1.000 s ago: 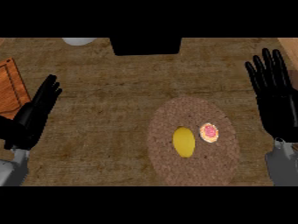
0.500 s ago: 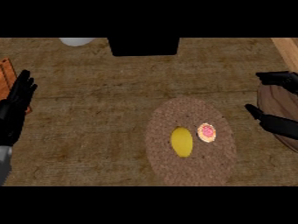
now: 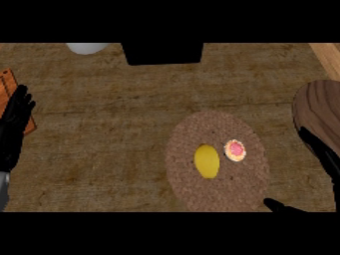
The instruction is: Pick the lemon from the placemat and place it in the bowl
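On the round woven placemat [image 3: 218,164], a bit left of its middle, sits the lemon [image 3: 206,161], lying lengthwise and untouched, with a small pink-topped pastry thing [image 3: 235,150] just beside it on the right, apart from it but only just. The dark wooden bowl [image 3: 331,119] is off at the right edge of the worktop [image 3: 128,99], near the mat but not touching it. The right hand [image 3: 333,174] is low at the right, thumb poking in along the bottom edge and fingers [image 3: 321,152] stretched out straight in front of the bowl, so it's open and holding nothing. The left hand [image 3: 7,132] rests open at the left edge by an orange board [image 3: 3,92], fingers up, nothing in it either. So I'd say we're at the reach stage, nothing grabbed yet. To do it well, I'd bring the right hand in from the lemon's free left or near side, or straight from above, so the fingers don't nudge the pastry, and close across the lemon's short width rather than its length. Then it's a short lift and swing right to the bowl.
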